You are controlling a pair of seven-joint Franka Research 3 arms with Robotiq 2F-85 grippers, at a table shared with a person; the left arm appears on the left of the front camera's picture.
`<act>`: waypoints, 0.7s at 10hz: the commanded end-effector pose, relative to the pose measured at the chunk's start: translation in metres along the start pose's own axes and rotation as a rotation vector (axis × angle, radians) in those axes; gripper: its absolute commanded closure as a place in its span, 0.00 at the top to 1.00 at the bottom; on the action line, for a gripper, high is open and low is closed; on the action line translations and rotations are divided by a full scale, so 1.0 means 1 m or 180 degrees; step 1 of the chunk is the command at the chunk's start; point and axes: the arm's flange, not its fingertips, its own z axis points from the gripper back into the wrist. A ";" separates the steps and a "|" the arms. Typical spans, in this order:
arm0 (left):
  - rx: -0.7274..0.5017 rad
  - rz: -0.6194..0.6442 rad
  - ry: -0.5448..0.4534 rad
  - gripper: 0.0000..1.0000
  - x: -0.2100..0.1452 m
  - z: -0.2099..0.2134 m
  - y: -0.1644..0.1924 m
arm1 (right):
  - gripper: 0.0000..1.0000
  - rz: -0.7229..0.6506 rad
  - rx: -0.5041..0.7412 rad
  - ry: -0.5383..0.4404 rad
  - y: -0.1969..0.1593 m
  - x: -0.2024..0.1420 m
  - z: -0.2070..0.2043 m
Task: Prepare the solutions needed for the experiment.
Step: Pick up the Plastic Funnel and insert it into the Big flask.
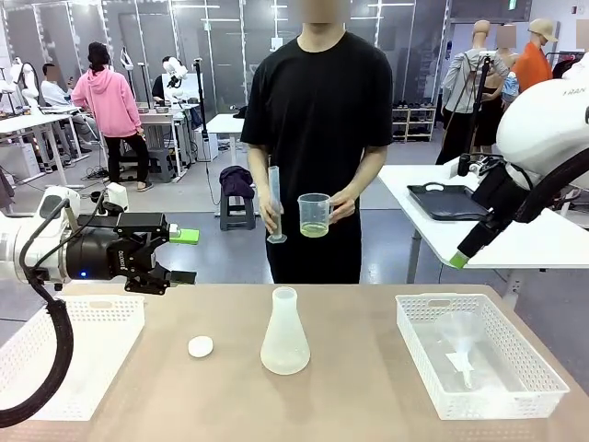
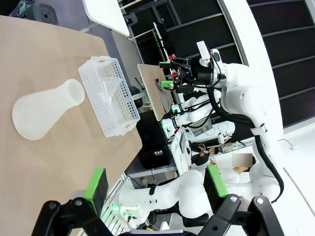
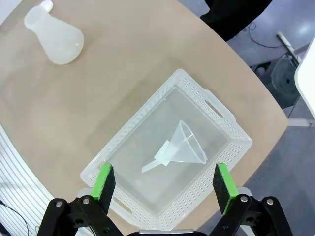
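The solutions are a shallow pale yellow-green layer in a clear beaker, held by the person at the far side. The person's other hand holds a tall graduated cylinder upright. A frosted conical flask stands mid-table, with a small white cap to its left. My left gripper hovers open above the table's left side, its fingers pointing towards the middle. My right gripper hangs open, high over the right basket, holding nothing.
A white perforated basket at the right holds a clear funnel. Another white basket sits at the left edge under my left arm. Bare tabletop lies around the flask.
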 end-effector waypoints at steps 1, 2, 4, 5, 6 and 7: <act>-0.0065 0.0062 -0.0032 1.00 -0.002 -0.002 -0.001 | 1.00 -0.0032 -0.0029 0.0006 0.002 -0.002 0.001; -0.0065 0.0062 -0.0032 1.00 -0.002 -0.002 -0.001 | 1.00 -0.0032 -0.0029 0.0006 0.002 -0.002 0.001; -0.0065 0.0062 -0.0032 1.00 -0.002 -0.002 -0.001 | 1.00 -0.0005 0.0002 -0.0007 0.000 -0.001 0.001; -0.0065 0.0062 -0.0032 1.00 -0.002 -0.002 -0.001 | 1.00 0.0454 0.0000 0.0025 -0.021 0.006 -0.006; -0.0065 0.0062 -0.0032 1.00 -0.002 -0.002 -0.001 | 1.00 0.0937 -0.0038 0.0195 -0.045 0.011 -0.015; -0.0065 0.0062 -0.0032 1.00 -0.002 -0.002 -0.001 | 1.00 0.1029 0.0002 0.0327 -0.063 0.016 -0.021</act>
